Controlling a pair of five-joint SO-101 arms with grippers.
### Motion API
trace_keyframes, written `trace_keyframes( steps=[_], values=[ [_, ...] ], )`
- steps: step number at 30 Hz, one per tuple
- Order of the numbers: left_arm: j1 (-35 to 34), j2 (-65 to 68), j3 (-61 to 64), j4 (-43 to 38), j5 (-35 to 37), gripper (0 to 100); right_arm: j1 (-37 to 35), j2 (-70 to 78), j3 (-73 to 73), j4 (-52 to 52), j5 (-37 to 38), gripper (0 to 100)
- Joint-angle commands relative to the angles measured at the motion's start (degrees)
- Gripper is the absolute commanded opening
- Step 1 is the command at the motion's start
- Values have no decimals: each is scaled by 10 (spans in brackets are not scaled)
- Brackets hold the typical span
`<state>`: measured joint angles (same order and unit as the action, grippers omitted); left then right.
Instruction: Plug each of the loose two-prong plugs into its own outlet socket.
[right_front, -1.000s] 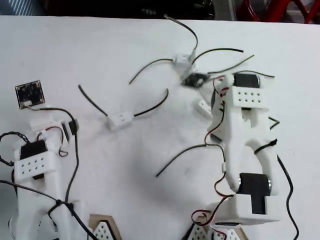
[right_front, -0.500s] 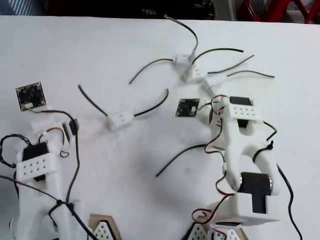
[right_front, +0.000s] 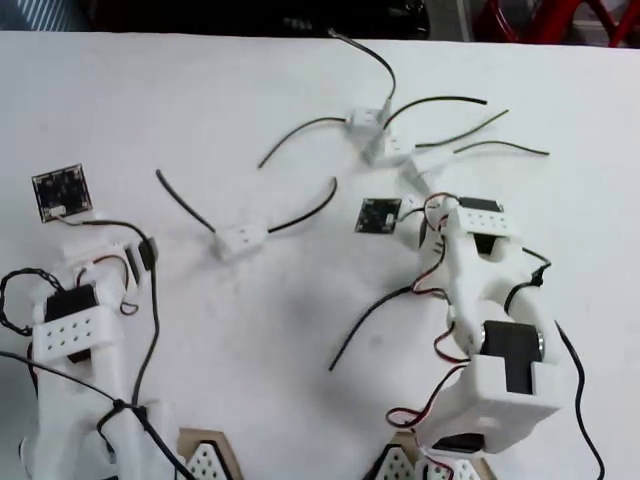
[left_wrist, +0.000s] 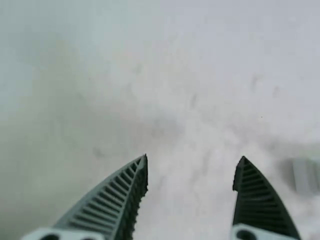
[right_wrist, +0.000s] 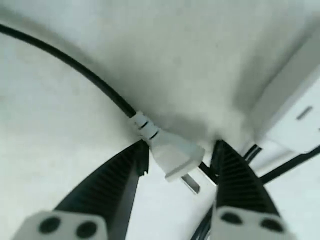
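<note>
While both arms sit at the near edge of the white counter (right_front: 120, 90), the right claw (right_wrist: 182, 145) hangs low over it with its fingers spread, and a white two-prong plug (right_wrist: 172, 154) lies on the surface between them. One finger (right_wrist: 127, 172) is right against the plug's neck, though I cannot tell whether it presses on it; the other stands just clear. The plug's black cord (right_wrist: 75, 65) runs off across the counter, and a white block (right_wrist: 295, 115) sits just beside the claw. From above, the right arm (right_front: 490, 300) reaches out on the right side, and a long black lead (right_front: 365, 320) trails out from under it toward the near edge. Farther out, a middle socket (right_front: 240, 241) rests with cords leaving both ends, and a far socket (right_front: 364, 119) and a side socket (right_front: 388, 150) sit close together beyond the right arm. The left arm (right_front: 70, 335) is at the left, well apart from all of them; the left claw (left_wrist: 192, 160) is spread wide over bare counter and holds nothing.
</note>
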<state>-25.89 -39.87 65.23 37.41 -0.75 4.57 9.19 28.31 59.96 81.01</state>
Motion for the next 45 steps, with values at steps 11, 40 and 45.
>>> trace_keyframes(
  steps=[11, 40, 45],
  values=[
    [-4, -18, -2, -12, -6, 276, -29, -94, -4, 143, -244, 17],
    [-3, -16, -2, -13, -7, 276, -204, -107, 0, 154, -539, 170],
    [-3, -15, -2, -13, -7, 276, -219, -109, 35, 155, -445, 172]
  ],
)
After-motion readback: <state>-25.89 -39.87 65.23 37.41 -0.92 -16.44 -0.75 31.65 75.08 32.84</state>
